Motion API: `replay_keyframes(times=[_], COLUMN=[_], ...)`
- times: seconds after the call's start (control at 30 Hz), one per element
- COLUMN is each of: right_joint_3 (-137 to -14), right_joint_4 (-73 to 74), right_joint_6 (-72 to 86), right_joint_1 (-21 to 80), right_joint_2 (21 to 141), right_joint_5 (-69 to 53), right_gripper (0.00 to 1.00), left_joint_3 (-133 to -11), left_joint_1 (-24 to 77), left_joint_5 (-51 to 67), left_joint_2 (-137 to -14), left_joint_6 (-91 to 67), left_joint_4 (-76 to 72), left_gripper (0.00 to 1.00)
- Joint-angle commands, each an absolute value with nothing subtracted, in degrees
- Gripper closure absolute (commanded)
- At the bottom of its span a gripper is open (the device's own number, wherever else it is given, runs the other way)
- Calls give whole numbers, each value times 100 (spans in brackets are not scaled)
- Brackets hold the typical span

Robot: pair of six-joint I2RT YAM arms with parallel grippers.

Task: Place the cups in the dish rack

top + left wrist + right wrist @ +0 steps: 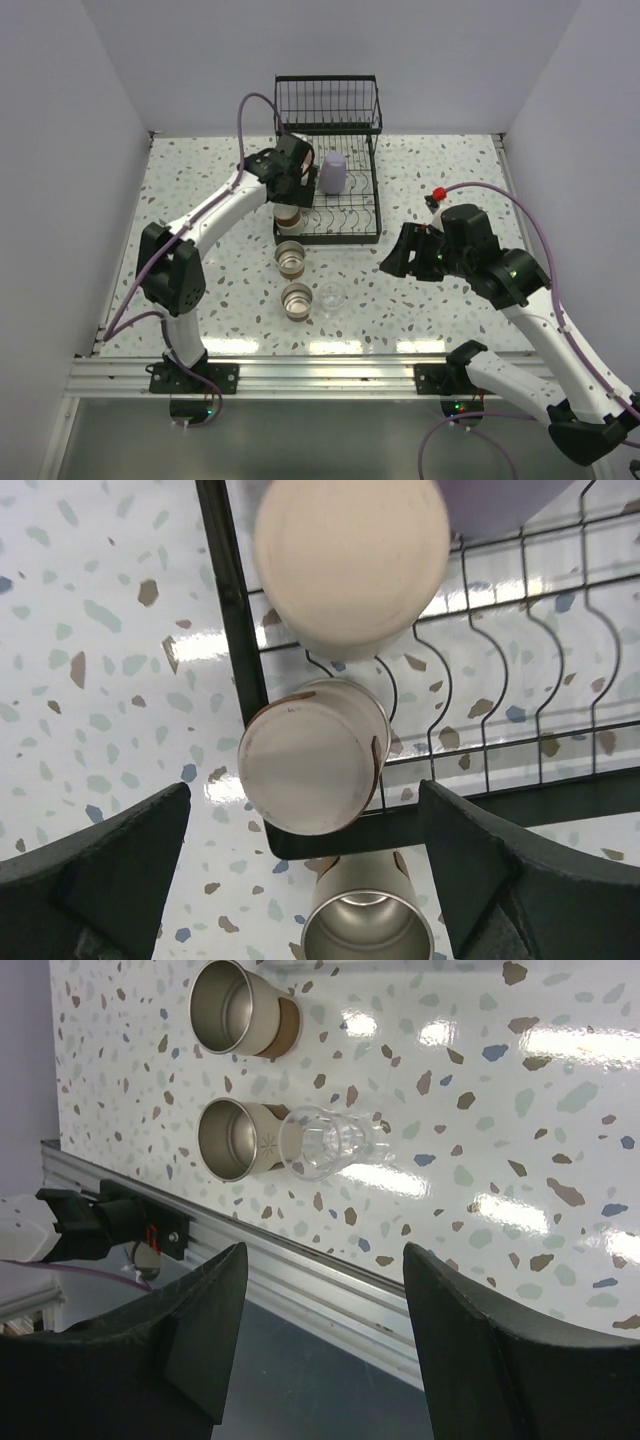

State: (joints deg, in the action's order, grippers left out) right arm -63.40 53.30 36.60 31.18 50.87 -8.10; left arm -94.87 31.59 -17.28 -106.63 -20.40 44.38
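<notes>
We record: left gripper (pixel 305 825), jaws wide, empty, directly above inverted brown cup (pixel 312 770) at dish rack (pixel 329 118) near-left corner. Rack also holds beige cup (pixel 350 565) and lavender cup (pixel 333 172). On table (pixel 450 170), two upright brown cups (pixel 290 258) and clear cup (pixel 332 296), nearer right gripper (pixel 322 1260), which is open, empty, to their right.

Black wire dish rack (pixel 328 128); lavender cup (pixel 333 172) inside it; beige cup (pixel 350 565) and pale-bottomed brown cup (pixel 312 770) at its near-left corner; silver-lined brown cups (pixel 290 258) (pixel 297 299) and a clear cup (pixel 332 294) before it; table (pixel 440 180) white, speckled brown, grey-green and blue.
</notes>
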Motion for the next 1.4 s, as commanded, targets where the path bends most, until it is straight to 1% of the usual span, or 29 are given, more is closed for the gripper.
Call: replay_keyframes(times=[0.0,0.2,0.3,0.33,0.47,0.63,0.83,1.03,1.2,1.37], right_joint_3=[-6381,-6459,-6670,-6740,-6978,-6891,-7136,-7312,-7225,-7216], right_joint_4=[5432,5326,5317,5317,5256,4764,4623,4465,4211,4113], right_joint_6=[3454,3340,3357,3384,3401,3401,3314,3305,3340,3322], right_joint_1=[3129,3330,3839,4180,4763,4878,5036,5308,5388,5396], right_joint_2=[5089,5475,5870,6010,6678,7303,7996,8472,8754,8982], right_joint_5=[-694,-695,-318,-81,-9,-219,-202,-220,-404,-396], right_gripper=[34,35,34,34,32,32,33,34,35,37], left_joint_3=[-10142,-10371,-10205,-10126,-9635,-8897,-8202,-7963,-7945,-7928], left_joint_1=[3182,3182,3190,3190,3182,3182,3173,3173,3182,3173], left_joint_5=[-1977,-1943,-1793,-1758,-1749,-1696,-1617,-1626,-1626,-1635], left_joint_2=[-10046,-9493,-9124,-8923,-8465,-7833,-7278,-7066,-7040,-7040], left_joint_6=[-2083,-2188,-2267,-2285,-2364,-2478,-2716,-2804,-2812,-2795], left_joint_4=[4667,4939,4966,4957,4983,4975,4983,5010,5027,5036], left_gripper=[2,2,2,2,2,2,3,4,4,4])
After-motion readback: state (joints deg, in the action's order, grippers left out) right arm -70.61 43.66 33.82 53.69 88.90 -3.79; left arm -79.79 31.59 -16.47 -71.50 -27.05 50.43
